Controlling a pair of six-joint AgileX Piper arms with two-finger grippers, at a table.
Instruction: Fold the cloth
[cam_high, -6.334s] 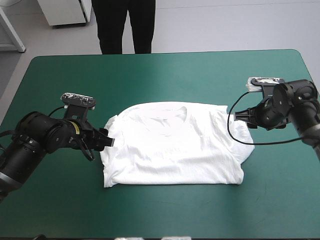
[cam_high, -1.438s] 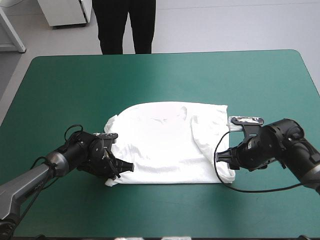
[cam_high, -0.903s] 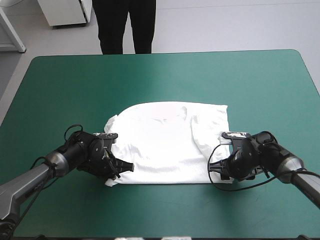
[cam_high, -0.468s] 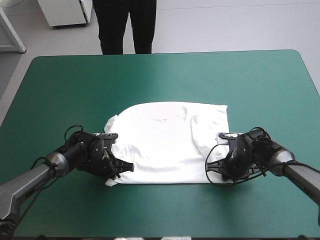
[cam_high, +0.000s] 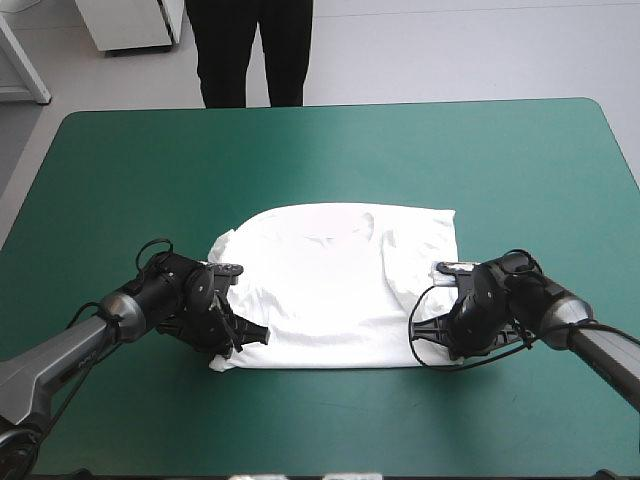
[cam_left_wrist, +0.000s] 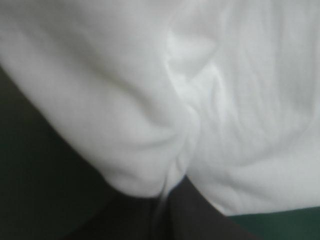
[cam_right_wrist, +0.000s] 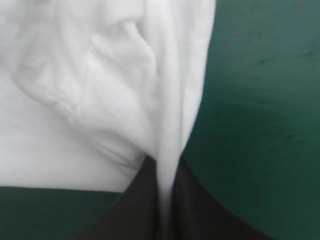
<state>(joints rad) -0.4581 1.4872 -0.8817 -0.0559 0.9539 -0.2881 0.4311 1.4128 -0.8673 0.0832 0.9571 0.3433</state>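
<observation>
We see the white, short-sleeved cloth T-shirt (cam_high: 335, 285) lying flat at the middle of the table's teal-green cover (cam_high: 330, 150), right side folded inward, its two near corners pinched between the nearly closed black fin-shaped fingers of the left gripper (cam_high: 258, 337) and right gripper (cam_high: 418, 333).

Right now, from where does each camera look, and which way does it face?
High view: above and behind the robot, facing forward and down on the table and T-shirt; left pincer and right pincer show.
Left wrist view: above that wrist, looking along the left pincer, shut on the T-shirt.
Right wrist view: likewise along the right pincer, shut on the T-shirt.
Shared: all three show the T-shirt.
</observation>
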